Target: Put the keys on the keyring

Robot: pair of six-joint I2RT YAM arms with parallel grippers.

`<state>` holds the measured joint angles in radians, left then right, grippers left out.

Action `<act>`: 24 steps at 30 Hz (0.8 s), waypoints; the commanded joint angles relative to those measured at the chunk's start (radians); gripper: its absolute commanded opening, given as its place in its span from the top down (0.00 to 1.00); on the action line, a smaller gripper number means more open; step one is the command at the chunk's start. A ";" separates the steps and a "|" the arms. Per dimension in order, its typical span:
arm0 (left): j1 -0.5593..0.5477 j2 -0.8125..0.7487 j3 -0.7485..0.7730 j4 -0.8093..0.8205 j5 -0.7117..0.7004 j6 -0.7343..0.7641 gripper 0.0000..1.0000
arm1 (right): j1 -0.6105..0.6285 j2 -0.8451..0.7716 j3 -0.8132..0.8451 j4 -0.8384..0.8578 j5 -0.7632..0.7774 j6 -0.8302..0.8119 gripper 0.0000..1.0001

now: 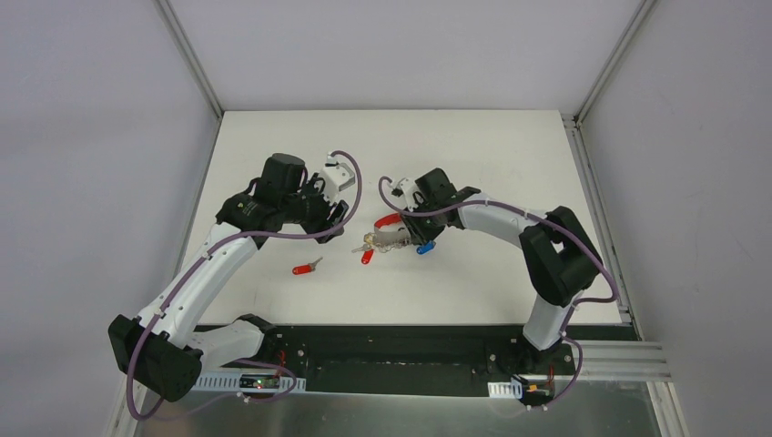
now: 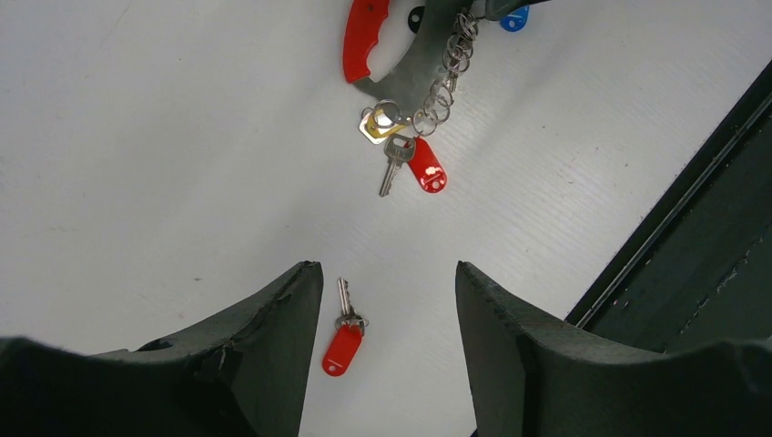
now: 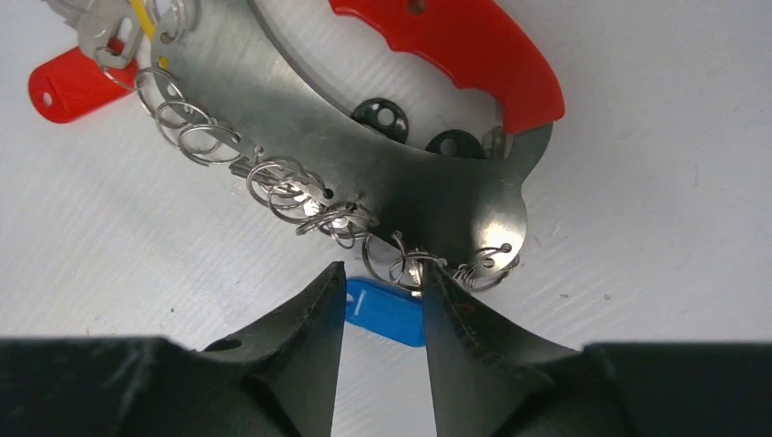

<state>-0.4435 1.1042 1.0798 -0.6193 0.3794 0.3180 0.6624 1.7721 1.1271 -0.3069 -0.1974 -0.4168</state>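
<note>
Item 1: key (image 2: 344, 332), red head, loose on the tabletop (image 2: 137, 137) under the left fingers (image 2: 264, 346), which stand apart and empty. Probably light, stiff and slippery; best taken by the plastic head.

Item 2: keyring (image 3: 410, 191), flat on the tabletop. The right fingers (image 3: 300, 346) flank its blue tag (image 3: 382, 309); whether they grip it cannot be told. The rings look floppy, so hold the plate.

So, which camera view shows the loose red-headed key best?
The left wrist view: the loose red-headed key lies whole and large, blade and head clear. The top view shows it only small; the right wrist view misses it.
</note>
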 commanded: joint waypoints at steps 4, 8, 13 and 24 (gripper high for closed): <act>0.006 -0.027 -0.012 0.000 -0.018 0.001 0.43 | -0.018 0.027 0.045 -0.008 -0.009 0.029 0.62; 0.006 -0.027 -0.013 0.003 -0.018 -0.001 0.43 | -0.018 0.027 0.042 -0.012 -0.018 0.032 0.65; 0.006 -0.027 -0.013 0.003 -0.019 -0.003 0.43 | -0.018 0.035 0.047 -0.013 -0.028 0.042 0.77; 0.006 -0.029 -0.016 0.003 -0.021 0.005 0.43 | -0.036 0.041 0.076 -0.021 -0.029 0.056 0.95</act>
<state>-0.4435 1.0969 1.0687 -0.6193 0.3618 0.3180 0.6430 1.8118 1.1526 -0.3130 -0.2142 -0.3801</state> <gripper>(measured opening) 0.568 0.083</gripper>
